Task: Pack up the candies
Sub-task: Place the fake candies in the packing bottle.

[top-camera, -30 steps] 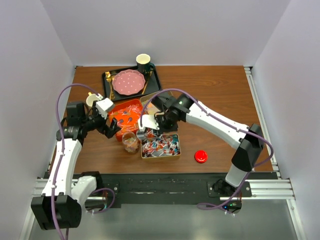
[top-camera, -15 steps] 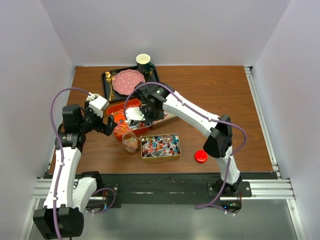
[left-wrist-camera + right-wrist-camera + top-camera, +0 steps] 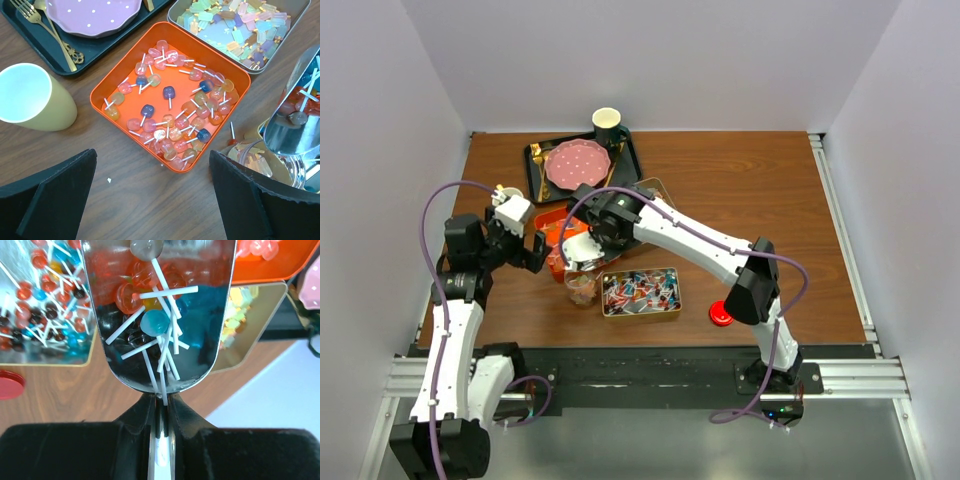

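Here, at the left, a pale matte paper cup (image 3: 30,97) stands on the wood-grain table (image 3: 125,200). The left gripper (image 3: 152,162) hangs above, its black fingers spread wide and holding nothing. Just right lies a square orange tray (image 3: 129,64) of glossy, translucent candies (image 3: 170,92) on white sticks. Further right, the right gripper (image 3: 161,412) is clamped on the handle of a mirror-bright metal scoop (image 3: 200,315), which carries more of them over a clear glass jar (image 3: 272,162). Plain white walls (image 3: 670,60) enclose the table.

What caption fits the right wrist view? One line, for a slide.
A metal scoop of lollipops, gripped by its handle in the shut right pincer.
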Tool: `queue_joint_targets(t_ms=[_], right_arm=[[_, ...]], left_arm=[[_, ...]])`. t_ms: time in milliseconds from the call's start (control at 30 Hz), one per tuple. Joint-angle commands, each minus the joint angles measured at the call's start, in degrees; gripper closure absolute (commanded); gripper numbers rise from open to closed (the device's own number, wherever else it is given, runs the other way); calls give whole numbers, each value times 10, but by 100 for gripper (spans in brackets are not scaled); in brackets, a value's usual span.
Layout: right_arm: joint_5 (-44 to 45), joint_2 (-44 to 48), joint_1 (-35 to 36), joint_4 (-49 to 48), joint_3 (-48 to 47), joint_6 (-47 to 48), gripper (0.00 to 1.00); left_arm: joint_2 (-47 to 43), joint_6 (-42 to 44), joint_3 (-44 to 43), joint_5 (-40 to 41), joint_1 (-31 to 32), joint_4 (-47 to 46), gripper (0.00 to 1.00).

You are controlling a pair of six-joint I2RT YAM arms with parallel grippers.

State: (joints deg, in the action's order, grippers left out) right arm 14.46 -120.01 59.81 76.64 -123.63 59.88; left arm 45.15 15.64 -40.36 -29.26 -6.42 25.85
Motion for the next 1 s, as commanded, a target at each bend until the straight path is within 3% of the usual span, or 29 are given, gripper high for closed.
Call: queue_joint_targets(t_ms=[0,567,967], right_arm=[[71,7,16,128,-13,34,100],[161,-1,46,123,-10,68,100],[177,-1,56,122,-12,70,100]], left_arm=[[-4,-12,5,3,-6,-32,0],[8,-20,11,1,-9,-55,0],[35,-30,13,-10,-9,-81,0]])
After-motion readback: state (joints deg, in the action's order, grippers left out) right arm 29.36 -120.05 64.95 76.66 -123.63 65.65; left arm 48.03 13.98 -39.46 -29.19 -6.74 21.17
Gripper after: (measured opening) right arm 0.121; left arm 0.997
